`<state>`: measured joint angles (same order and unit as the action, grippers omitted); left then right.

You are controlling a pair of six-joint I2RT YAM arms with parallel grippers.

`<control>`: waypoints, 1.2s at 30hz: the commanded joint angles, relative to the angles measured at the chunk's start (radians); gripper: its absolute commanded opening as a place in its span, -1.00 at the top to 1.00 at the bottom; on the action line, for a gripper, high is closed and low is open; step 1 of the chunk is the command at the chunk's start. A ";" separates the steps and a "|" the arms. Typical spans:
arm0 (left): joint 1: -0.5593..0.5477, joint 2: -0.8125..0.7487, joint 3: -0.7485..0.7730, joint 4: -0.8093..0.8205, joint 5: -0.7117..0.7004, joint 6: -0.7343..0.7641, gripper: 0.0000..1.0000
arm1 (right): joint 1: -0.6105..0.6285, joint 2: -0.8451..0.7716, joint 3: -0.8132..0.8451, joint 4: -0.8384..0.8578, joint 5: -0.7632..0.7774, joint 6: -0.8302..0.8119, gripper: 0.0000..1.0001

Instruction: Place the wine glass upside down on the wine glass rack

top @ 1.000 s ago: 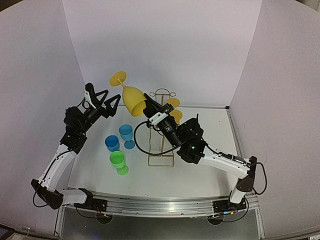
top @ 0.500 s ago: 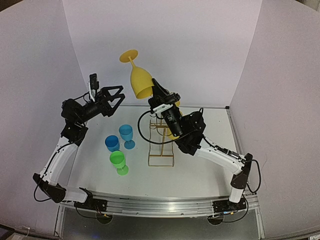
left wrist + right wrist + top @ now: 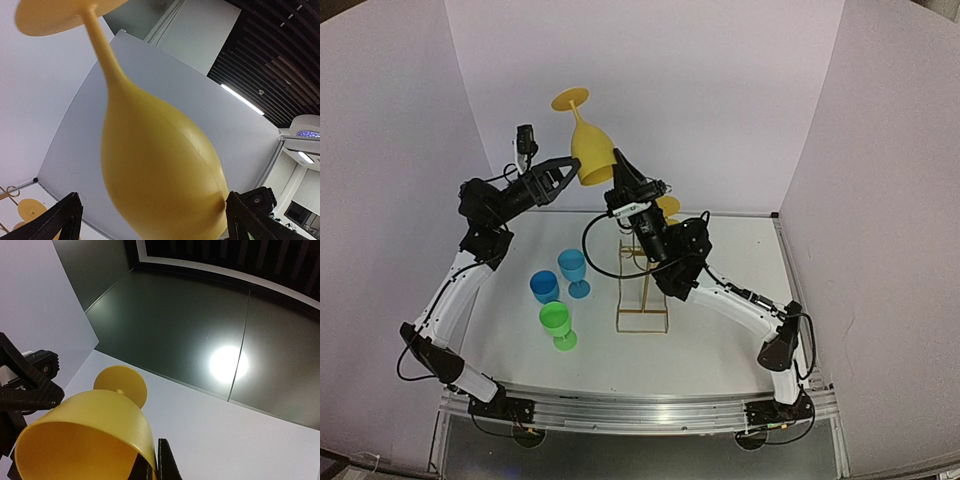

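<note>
The wine glass hangs foot-up in the upper centre of the frame, inverted as the rack needs. The right end effector is clenched on its rim. The left end effector, spread wide, straddles the bowl without closing, probably for a handover. The wine glass rack stands below at centre, open air between them.

From above you lose the top of the wine glass rack behind the right arm, while the left wrist view crops the wine glass at foot and rim and the right wrist view crops its near rim.
</note>
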<state>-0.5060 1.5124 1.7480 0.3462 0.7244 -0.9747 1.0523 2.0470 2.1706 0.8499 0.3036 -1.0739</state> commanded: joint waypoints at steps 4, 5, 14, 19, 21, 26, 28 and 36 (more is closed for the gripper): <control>-0.038 0.052 0.123 0.031 -0.013 -0.027 -0.98 | -0.001 0.008 0.024 0.049 -0.018 0.039 1.00; -0.039 0.063 0.137 0.024 -0.017 -0.031 -0.96 | -0.001 0.007 0.020 0.049 -0.017 0.041 1.00; -0.045 0.084 0.170 -0.020 -0.030 -0.033 -0.63 | -0.004 -0.003 -0.005 0.048 -0.014 0.038 1.00; -0.048 0.093 0.184 -0.034 -0.029 -0.038 -0.52 | -0.010 -0.011 -0.033 0.047 -0.025 0.057 1.00; -0.048 0.097 0.190 -0.041 -0.032 -0.039 -0.50 | -0.012 -0.008 -0.034 0.043 -0.030 0.061 1.00; -0.047 0.092 0.184 -0.035 -0.017 -0.029 -0.31 | -0.013 -0.019 -0.064 0.037 -0.033 0.060 1.00; -0.048 0.093 0.182 -0.037 -0.020 -0.022 -0.24 | -0.014 -0.017 -0.067 0.034 -0.038 0.059 1.00; -0.048 0.094 0.172 -0.034 -0.010 -0.002 0.09 | -0.014 0.000 -0.047 0.006 -0.065 0.039 0.72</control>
<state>-0.5442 1.6051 1.8923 0.2881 0.7010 -0.9951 1.0295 2.0529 2.1174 0.9097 0.2813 -1.0284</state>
